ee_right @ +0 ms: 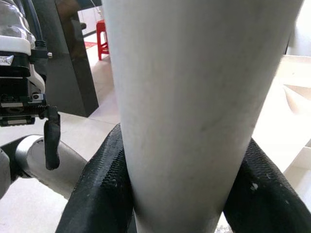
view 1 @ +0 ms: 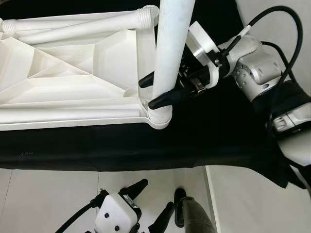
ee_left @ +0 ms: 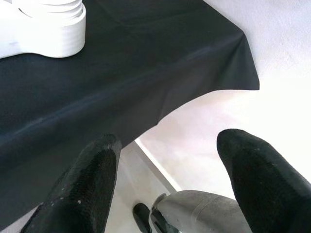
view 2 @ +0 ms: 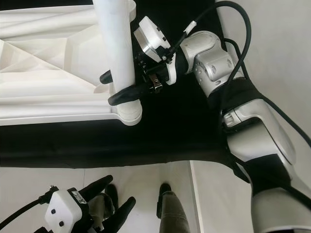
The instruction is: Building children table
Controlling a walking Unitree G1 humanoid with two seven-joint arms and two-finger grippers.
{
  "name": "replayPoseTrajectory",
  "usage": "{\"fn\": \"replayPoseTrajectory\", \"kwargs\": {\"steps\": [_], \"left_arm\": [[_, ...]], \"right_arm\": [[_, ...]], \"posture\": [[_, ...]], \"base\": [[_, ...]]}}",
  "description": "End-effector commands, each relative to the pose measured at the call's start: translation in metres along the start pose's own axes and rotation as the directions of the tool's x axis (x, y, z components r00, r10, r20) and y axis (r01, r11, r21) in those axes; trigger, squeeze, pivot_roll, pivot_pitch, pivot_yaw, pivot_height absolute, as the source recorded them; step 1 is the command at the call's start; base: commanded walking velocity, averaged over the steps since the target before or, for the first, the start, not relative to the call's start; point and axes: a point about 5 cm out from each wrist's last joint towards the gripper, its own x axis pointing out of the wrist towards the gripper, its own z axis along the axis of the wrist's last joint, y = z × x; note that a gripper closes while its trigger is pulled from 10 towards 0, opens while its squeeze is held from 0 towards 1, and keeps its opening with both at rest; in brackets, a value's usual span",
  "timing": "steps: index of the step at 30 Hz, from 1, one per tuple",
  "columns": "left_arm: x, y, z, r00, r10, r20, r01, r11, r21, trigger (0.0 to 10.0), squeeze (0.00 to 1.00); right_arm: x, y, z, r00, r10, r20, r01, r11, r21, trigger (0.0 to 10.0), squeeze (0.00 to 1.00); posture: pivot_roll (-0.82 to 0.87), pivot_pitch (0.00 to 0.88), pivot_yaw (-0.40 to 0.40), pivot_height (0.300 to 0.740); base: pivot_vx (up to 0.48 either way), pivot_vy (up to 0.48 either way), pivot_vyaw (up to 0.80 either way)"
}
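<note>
The white table leg (view 1: 171,43) stands upright in the corner socket (view 1: 159,116) of the upturned white tabletop (view 1: 73,73), which lies on the black cloth (view 1: 204,136) over the counter. The right gripper (view 1: 158,90) is clamped around the leg just above the socket. The left gripper (view 1: 146,206) hangs low over the pale floor (view 1: 48,194), its fingers (ee_left: 82,189) spread apart and holding nothing.

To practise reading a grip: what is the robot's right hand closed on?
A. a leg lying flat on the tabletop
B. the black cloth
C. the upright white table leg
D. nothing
C: the right hand has a black finger on each side of the upright white table leg.
</note>
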Motion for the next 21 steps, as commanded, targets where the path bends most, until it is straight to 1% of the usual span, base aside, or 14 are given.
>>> {"fn": "replayPoseTrajectory", "kwargs": {"steps": [1,6,9,12,14,18,19,21], "left_arm": [[-0.002,-0.002,-0.002,1.000,-0.002,-0.026,0.001,1.000,-0.012,10.0,0.00],[-0.002,-0.002,-0.003,1.000,-0.002,-0.028,0.002,1.000,-0.012,10.0,0.00],[-0.002,-0.002,-0.003,1.000,-0.001,-0.028,0.001,1.000,-0.011,10.0,0.00],[-0.001,-0.002,-0.002,1.000,0.001,-0.025,-0.002,1.000,-0.010,10.0,0.00],[0.000,-0.001,-0.002,1.000,0.003,-0.024,-0.003,1.000,-0.010,10.0,0.00],[0.000,-0.001,-0.002,1.000,0.003,-0.022,-0.003,1.000,-0.009,10.0,0.00],[0.001,0.000,-0.002,1.000,0.001,-0.021,-0.001,1.000,-0.008,10.0,0.00],[0.001,0.001,-0.002,1.000,0.000,-0.020,-0.001,1.000,-0.008,10.0,0.00]], "right_arm": [[0.006,0.006,-0.016,0.998,0.053,-0.033,-0.051,0.997,0.064,10.0,0.00],[0.008,0.005,-0.017,0.998,0.053,-0.018,-0.051,0.997,0.062,10.0,0.00],[0.010,0.002,-0.022,0.999,0.031,-0.018,-0.030,0.998,0.058,10.0,0.00],[0.007,-0.001,-0.036,0.998,-0.049,-0.043,0.052,0.996,0.079,10.0,0.00],[0.004,0.002,-0.041,0.997,-0.073,-0.035,0.076,0.992,0.101,10.0,0.00],[-0.001,0.007,-0.043,0.992,-0.117,-0.035,0.121,0.987,0.110,10.0,0.00],[-0.005,0.012,-0.045,0.985,-0.166,-0.040,0.169,0.978,0.123,10.0,0.00],[-0.007,0.014,-0.046,0.983,-0.180,-0.041,0.184,0.975,0.127,10.0,0.00]], "posture": [[0.09,0.448,-0.005,0.740],[0.09,0.446,-0.006,0.740],[0.09,0.447,-0.007,0.740],[0.08,0.449,-0.012,0.740],[0.08,0.448,-0.010,0.740],[0.08,0.449,-0.008,0.740],[0.07,0.446,-0.004,0.740],[0.07,0.446,-0.004,0.740]], "base": [[0.000,0.000,0.00],[0.000,0.000,0.00],[0.000,0.000,0.00],[0.000,0.000,0.00],[0.000,0.000,0.00],[0.000,0.000,0.00],[0.000,0.000,0.00],[0.000,0.000,0.00]]}}
